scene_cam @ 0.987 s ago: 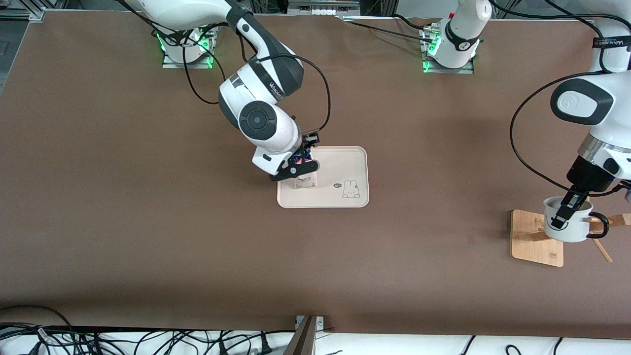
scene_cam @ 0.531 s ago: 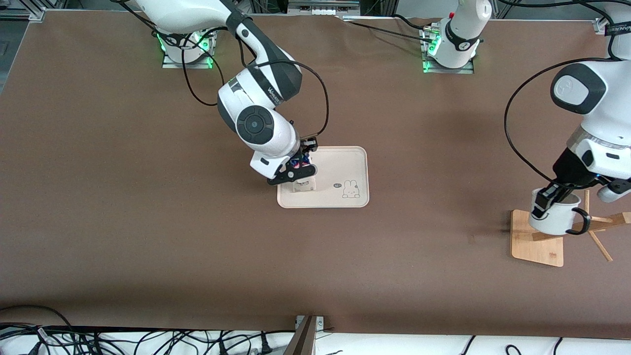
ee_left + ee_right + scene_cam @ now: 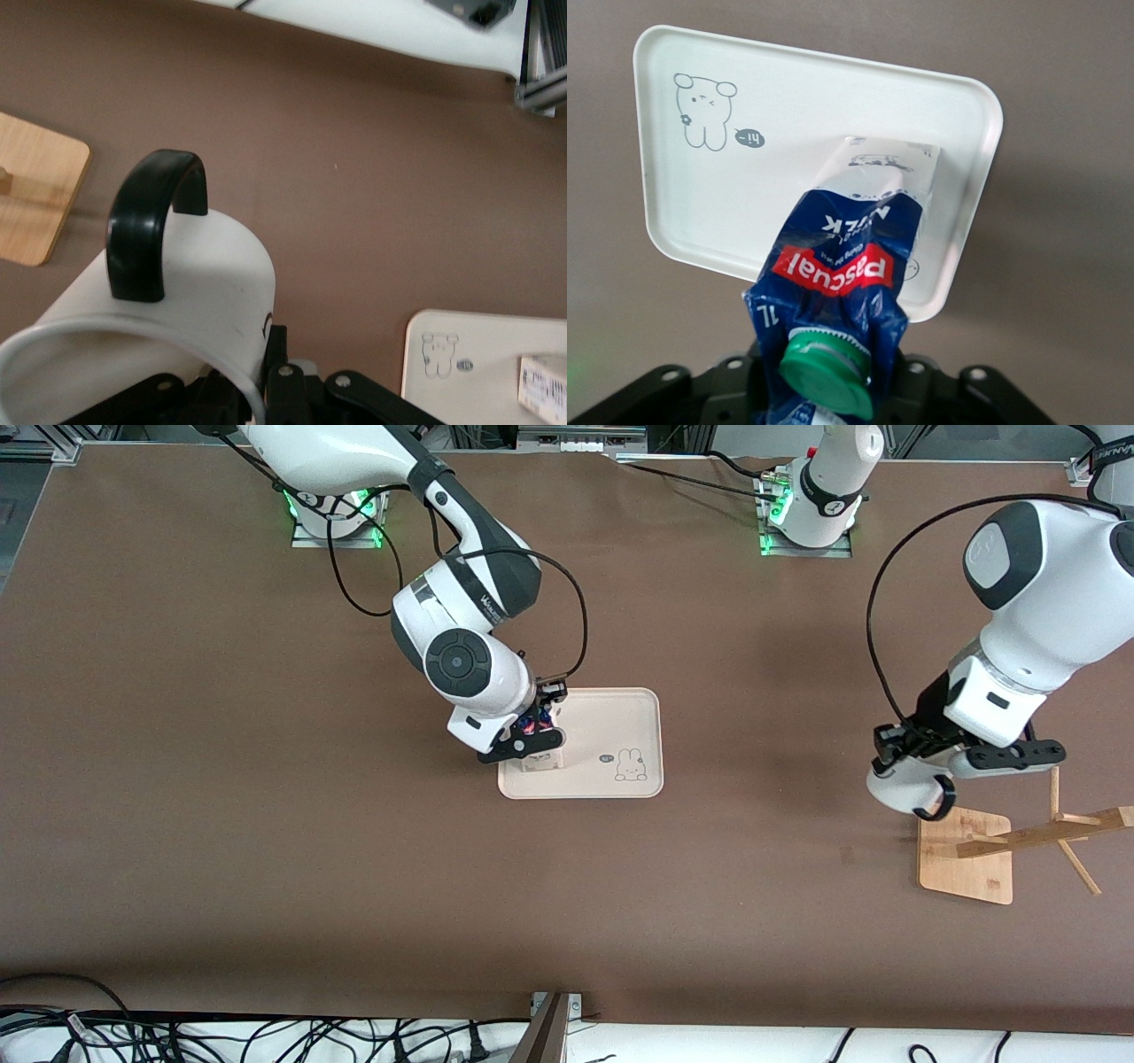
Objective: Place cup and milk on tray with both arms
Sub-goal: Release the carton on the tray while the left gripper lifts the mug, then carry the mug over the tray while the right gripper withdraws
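The cream tray (image 3: 611,726) lies mid-table. My right gripper (image 3: 530,731) is opening around the blue milk carton (image 3: 537,722), which is tilted over the tray's end toward the right arm. In the right wrist view the milk (image 3: 842,257) with its green cap (image 3: 828,363) has its base at the tray (image 3: 726,204); I cannot tell if it touches. My left gripper (image 3: 893,760) is shut on the rim of the white cup (image 3: 904,790) and holds it in the air beside the wooden rack base. The left wrist view shows the cup (image 3: 204,283) with its black handle (image 3: 142,226).
A wooden rack base (image 3: 966,855) with an upright peg post (image 3: 1045,834) lies at the left arm's end of the table. The tray (image 3: 478,354) and rack base (image 3: 35,199) also show in the left wrist view. Cables run along the table's near edge.
My left gripper has lifted the cup off the wooden rack and carried it toward the tray. My right gripper with the milk has shifted only slightly over the tray.
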